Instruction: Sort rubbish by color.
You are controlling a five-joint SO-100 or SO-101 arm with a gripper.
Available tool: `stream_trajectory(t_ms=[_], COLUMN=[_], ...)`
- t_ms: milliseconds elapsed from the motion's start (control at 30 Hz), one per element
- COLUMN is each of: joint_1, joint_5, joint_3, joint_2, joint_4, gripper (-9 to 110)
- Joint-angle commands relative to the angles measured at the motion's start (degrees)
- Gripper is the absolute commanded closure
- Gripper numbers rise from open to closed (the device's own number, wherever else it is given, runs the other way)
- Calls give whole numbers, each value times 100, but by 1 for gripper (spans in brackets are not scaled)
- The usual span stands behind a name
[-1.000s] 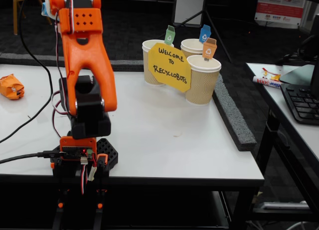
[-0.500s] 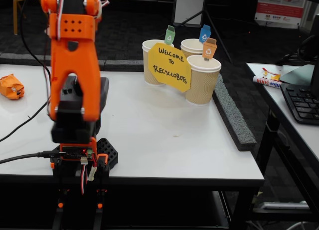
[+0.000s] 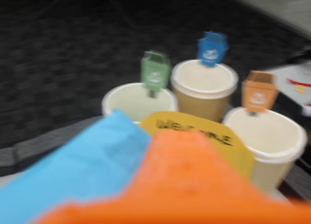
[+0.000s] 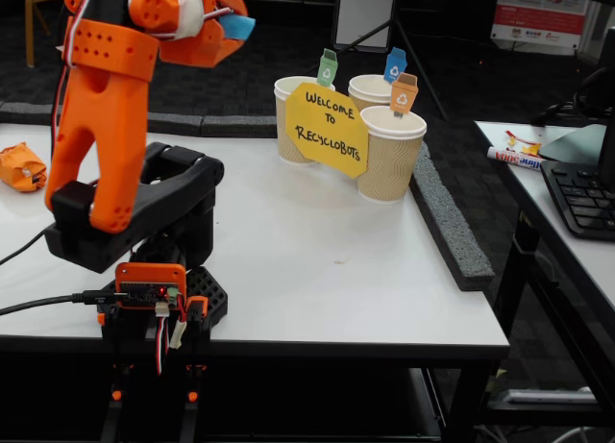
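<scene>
- The counter [image 4: 317,260] carries three paper cups at its far edge, behind a yellow welcome sign [image 4: 328,128]; the wrist view shows all three cups empty, so no sorting appears finished.
- The cups carry tags: the green-tagged cup [image 3: 133,102] at 9 o'clock of the group in the wrist view, the blue-tagged cup [image 3: 204,85] at 12 o'clock, the orange-tagged cup [image 3: 272,136] at 3 o'clock.
- The hand [image 4: 229,22] is raised high at 10 o'clock of the fixed view, clamped on the light blue wad [image 4: 237,26], well short of the cups.
- The orange wad [image 4: 21,167] lies on the counter at 9 o'clock, untouched.
- No green wad shows in either view; I cannot tell where it is.
- Judged so: the blue drop is in hand, the orange remains.
</scene>
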Motion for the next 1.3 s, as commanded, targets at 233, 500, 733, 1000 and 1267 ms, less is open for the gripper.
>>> stream_trajectory(t_ms=[233,500,733,1000,1267], joint_1=[633,668,668,677,677], joint_5=[-62,-105,-105,-105,-105], joint_3=[-677,-712,-686,-396,97], joint_2=[9,9,9,0,-747], joint_4=[211,237,255,79,-659], gripper=[101,101,101,101,101])
